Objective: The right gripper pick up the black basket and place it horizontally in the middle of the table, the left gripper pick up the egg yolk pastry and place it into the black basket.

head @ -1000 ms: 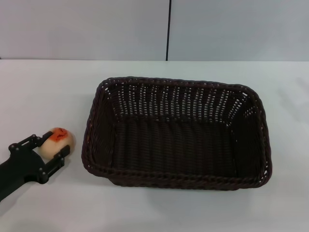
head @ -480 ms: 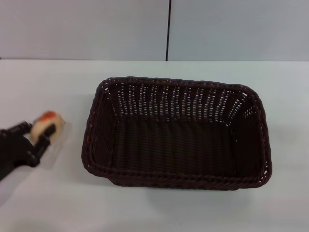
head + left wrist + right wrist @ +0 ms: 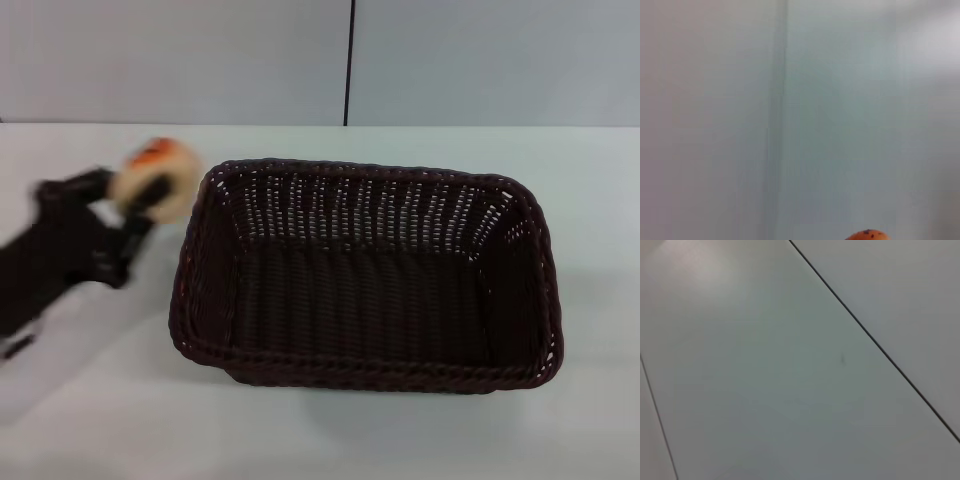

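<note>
The left tool (image 3: 135,205), clamped on the egg yolk pastry (image 3: 152,178), has the black basket (image 3: 365,275) at its 3 o'clock, long axis left-right.

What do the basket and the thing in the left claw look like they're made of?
The black basket: woven wicker or plastic rattan, going by the braided rim and open-weave sides with a slight sheen. The egg yolk pastry held in the left gripper: matte cream surface with an orange top, looking like baked dough, though motion blur leaves that uncertain.

My black left gripper (image 3: 140,205) carries a cream pastry (image 3: 157,180) topped orange-red; the woven basket (image 3: 365,275) is brown-black, the worktop (image 3: 100,420) white.
</note>
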You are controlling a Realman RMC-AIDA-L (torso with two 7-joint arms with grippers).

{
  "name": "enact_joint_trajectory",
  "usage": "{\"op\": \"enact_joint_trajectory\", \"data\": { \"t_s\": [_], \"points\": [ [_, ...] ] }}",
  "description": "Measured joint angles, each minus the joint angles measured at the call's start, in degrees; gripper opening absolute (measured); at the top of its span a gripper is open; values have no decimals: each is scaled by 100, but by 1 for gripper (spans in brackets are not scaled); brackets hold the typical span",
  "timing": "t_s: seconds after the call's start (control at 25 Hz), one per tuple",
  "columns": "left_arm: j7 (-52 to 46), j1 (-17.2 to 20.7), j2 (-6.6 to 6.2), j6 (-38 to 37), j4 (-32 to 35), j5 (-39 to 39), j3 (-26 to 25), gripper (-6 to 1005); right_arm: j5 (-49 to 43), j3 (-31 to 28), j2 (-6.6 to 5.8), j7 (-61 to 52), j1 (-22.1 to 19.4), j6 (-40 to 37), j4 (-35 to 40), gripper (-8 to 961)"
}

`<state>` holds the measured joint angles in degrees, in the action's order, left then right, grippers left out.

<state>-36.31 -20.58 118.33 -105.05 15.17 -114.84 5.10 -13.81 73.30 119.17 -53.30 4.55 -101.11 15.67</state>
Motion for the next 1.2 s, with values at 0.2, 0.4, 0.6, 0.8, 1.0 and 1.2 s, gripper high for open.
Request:
{"op": "enact_joint_trajectory", "data": {
  "t_s": [0.2, 0.4, 0.6, 0.8, 1.0, 1.2],
  "points": [
    [-129, -413, 25, 111, -484, -21, 785, 179, -21, 18, 1, -26, 30, -129, -10, 840],
    [-74, -429, 28, 431, -692, 3, 811, 262, -21, 6, 0, 8, 41, -137, -70, 840],
    [-50, -311, 19, 537, -696, 24, 757, 496, 12, -53, -21, 238, 92, -137, -174, 840],
    [366, 123, 10, 760, -725, 78, -449, 606, 19, -269, -18, 804, 191, -123, -236, 840],
    [1185, 607, 3, 946, -1174, 87, -2074, 717, 33, -822, -2, 1298, 526, -108, -792, 840],
    [1998, 1030, 22, 1154, -1826, 93, -3432, 846, 36, -1258, 10, 1887, 957, -86, -1369, 840]
  ]
}}
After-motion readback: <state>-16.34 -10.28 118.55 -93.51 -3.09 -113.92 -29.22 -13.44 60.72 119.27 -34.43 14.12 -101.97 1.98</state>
